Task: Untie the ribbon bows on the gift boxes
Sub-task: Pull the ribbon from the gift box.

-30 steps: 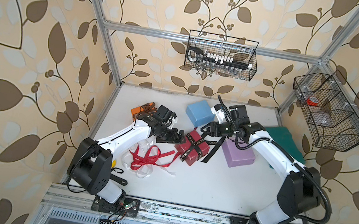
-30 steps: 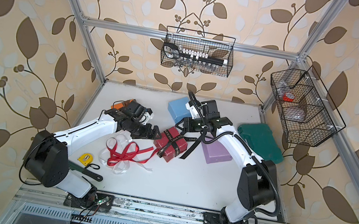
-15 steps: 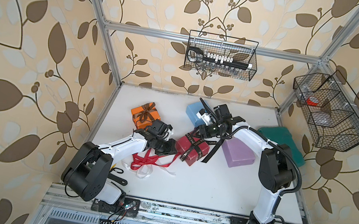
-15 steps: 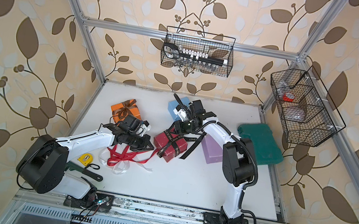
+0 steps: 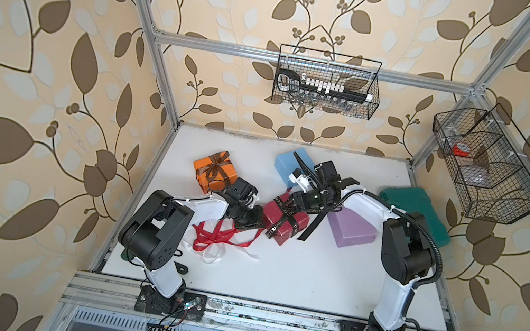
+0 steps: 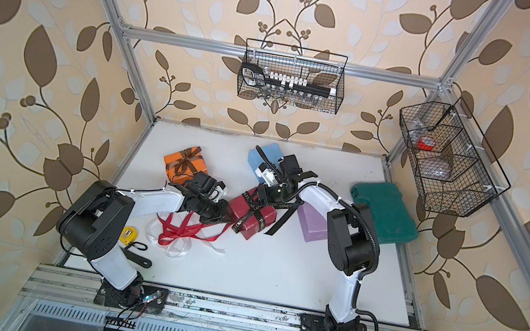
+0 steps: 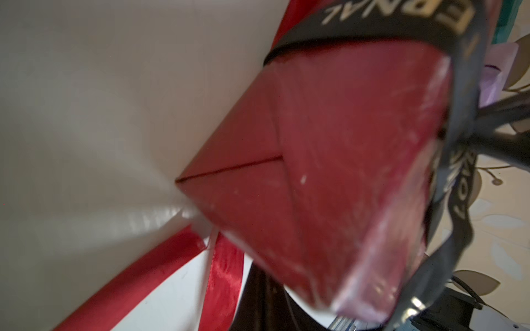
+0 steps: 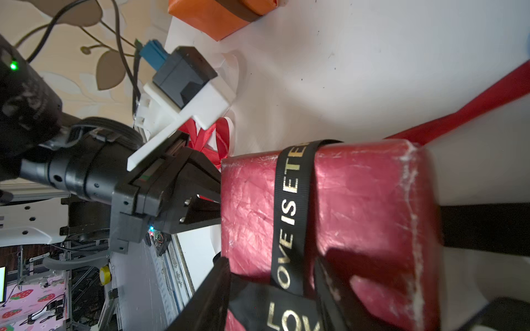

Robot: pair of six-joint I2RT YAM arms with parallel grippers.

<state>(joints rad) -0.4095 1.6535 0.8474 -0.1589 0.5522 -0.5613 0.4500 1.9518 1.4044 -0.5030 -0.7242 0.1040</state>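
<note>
Top views, both of them: where's the box being worked on?

Mid-counter (image 5: 309, 283). The dark red gift box (image 5: 288, 214), with the black lettered ribbon (image 5: 274, 227) tied round it, sits between the arms. The left claw (image 5: 255, 222) is closed, its tip touching the box's left edge. The right claw (image 5: 297, 201) hangs over the far top edge, by the knot.

Has the left one got hold of anything?

Can't tell from up there. The loose red ribbon (image 5: 219, 235) lies on the counter right by it.

Left wrist view, then?

The box's folded end, up close, with the black ribbon crossing above and red ribbon on the counter below. The closed fingertips show at the bottom, under the box's edge.

And the right wrist view?

It looks along the box top to the left claw, whose closed tip meets the box's edge. A sliver of red shows there, ribbon or wrapping, I couldn't say. The right claw's own fingers (image 8: 209, 295) stand partway apart, astride the bow end. Whether they're pressing is unclear.

So which arm pulls?

The right, I'd guess. The black tail (image 5: 311, 226) hangs off the side facing the lilac box (image 5: 352, 232), running from the knot toward the front, nearer that claw.
</note>
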